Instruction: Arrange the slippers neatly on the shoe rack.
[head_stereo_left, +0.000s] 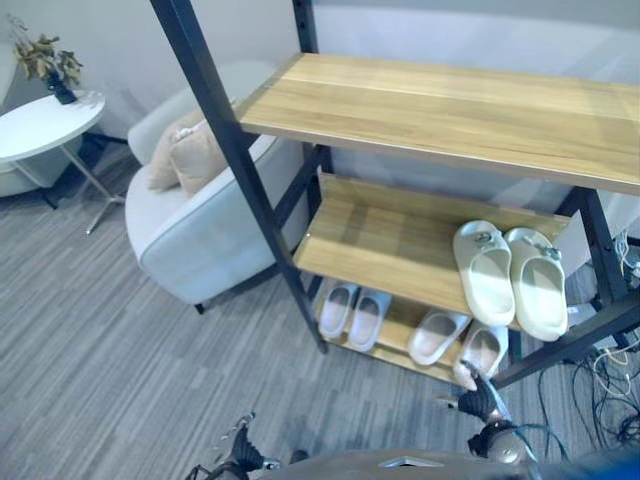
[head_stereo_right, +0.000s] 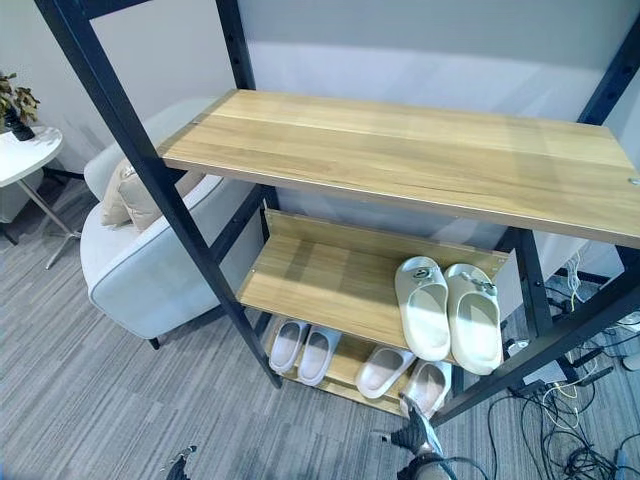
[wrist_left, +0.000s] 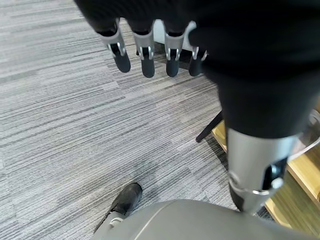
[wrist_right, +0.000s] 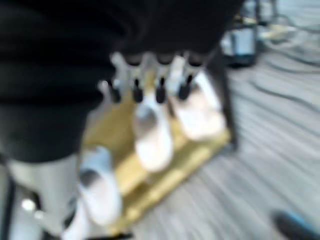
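The shoe rack (head_stereo_left: 380, 240) has three wooden shelves in a black frame. A cream pair of slippers (head_stereo_left: 510, 275) lies side by side at the right end of the middle shelf. On the bottom shelf a pale pair (head_stereo_left: 353, 312) lies at the left and a pinkish-white pair (head_stereo_left: 455, 340) at the right, slightly askew. My right hand (head_stereo_left: 480, 402) hovers just in front of the pinkish pair, its fingers (wrist_right: 145, 85) straight and holding nothing. My left hand (wrist_left: 145, 55) hangs open over the carpet, low in front of the rack (head_stereo_left: 238, 455).
A light grey armchair (head_stereo_left: 200, 235) with a beige cushion (head_stereo_left: 185, 150) stands close to the rack's left post. A round white side table (head_stereo_left: 45, 120) with a plant is further left. Cables (head_stereo_left: 610, 390) lie tangled on the floor at the rack's right.
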